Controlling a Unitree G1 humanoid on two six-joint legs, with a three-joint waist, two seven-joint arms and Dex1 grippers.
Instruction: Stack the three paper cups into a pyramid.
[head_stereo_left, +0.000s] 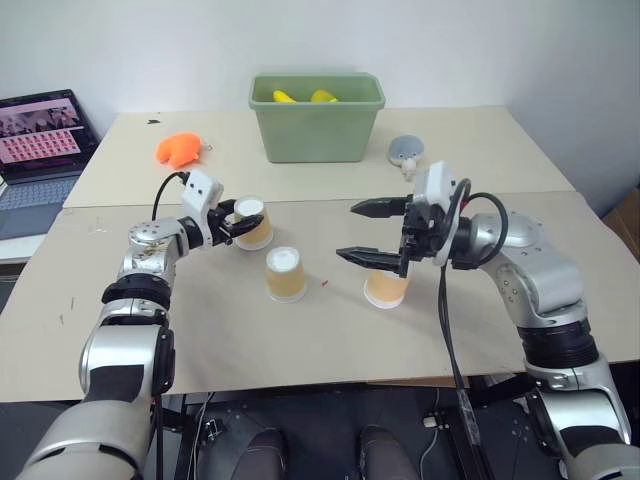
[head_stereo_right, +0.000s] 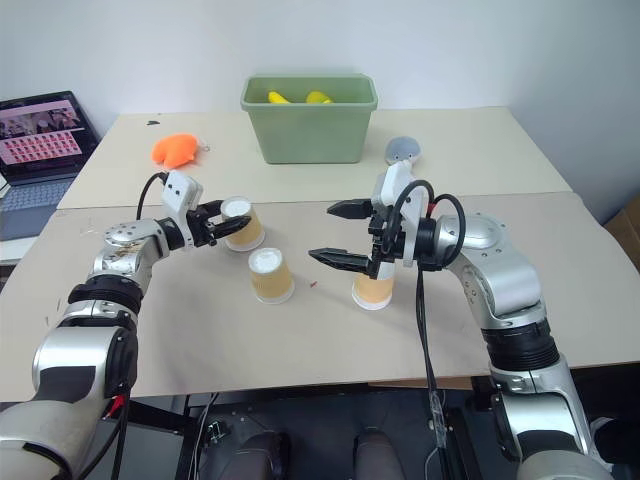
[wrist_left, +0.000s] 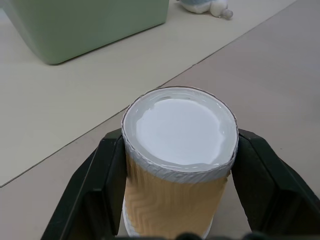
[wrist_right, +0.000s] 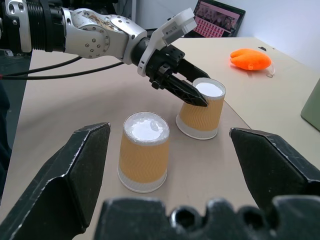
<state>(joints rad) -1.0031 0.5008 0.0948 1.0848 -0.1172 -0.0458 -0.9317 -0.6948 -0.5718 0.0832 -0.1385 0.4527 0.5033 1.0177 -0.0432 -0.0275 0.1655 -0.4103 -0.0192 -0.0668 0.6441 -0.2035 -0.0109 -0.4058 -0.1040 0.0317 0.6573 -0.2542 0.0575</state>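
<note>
Green bin (head_stereo_left: 317, 128) with yellow items, orange toy (head_stereo_left: 179, 150), grey object (head_stereo_left: 405, 150), open laptop (head_stereo_left: 40, 135) beside the table (head_stereo_left: 500, 130).

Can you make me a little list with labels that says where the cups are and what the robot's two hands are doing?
cups: three paper cups, all upside down on the table, none stacked
far cup: between the left gripper's fingers
middle cup: standing alone
near cup: beneath the right gripper
right gripper: open, holding nothing
pyramid: not started
behind: green bin, orange toy, laptop
</note>
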